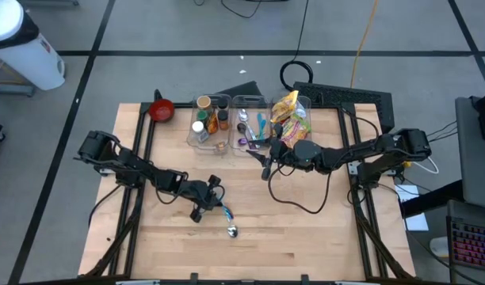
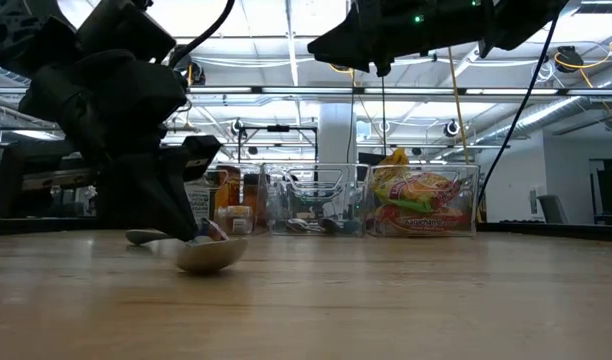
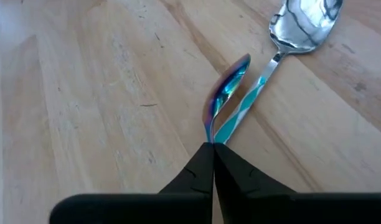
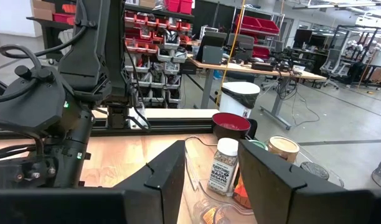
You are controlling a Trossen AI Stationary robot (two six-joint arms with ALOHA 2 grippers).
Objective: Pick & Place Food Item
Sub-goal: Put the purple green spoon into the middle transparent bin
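Wooden surface [image 1: 306, 237] seen from above, with both arms over it. The left end effector [image 1: 213, 201] lies low over the surface toward six o'clock of centre, its fingers [image 3: 197, 177] pressed together on the handle ends of two utensils: a spoon [image 1: 229, 222] with a teal-and-white striped handle and a small iridescent spoon [image 3: 223, 99]. In the left wrist view both handles disappear between the closed fingertips, and the two utensils fan apart from that point. The large spoon's bowl rests on the wood, pointing toward five o'clock from the end effector in the overhead view; in the low view the bowl [image 2: 210, 254] touches the surface just beside the dark end effector.

The right end effector [image 1: 268, 162] hovers above the surface just at six o'clock of the row of clear bins [image 1: 250, 101], fingers [image 4: 268, 174] apart with nothing between them. The bins stand at twelve o'clock on the surface. The bin at the three o'clock end of the row holds the food items, yellow snack packets [image 1: 288, 109]; the middle bin holds utensils [image 1: 254, 127]; the remaining bin holds spice jars [image 1: 207, 119]. A red bowl [image 1: 162, 110] sits on the surface at nine o'clock of the bins, just beside them.
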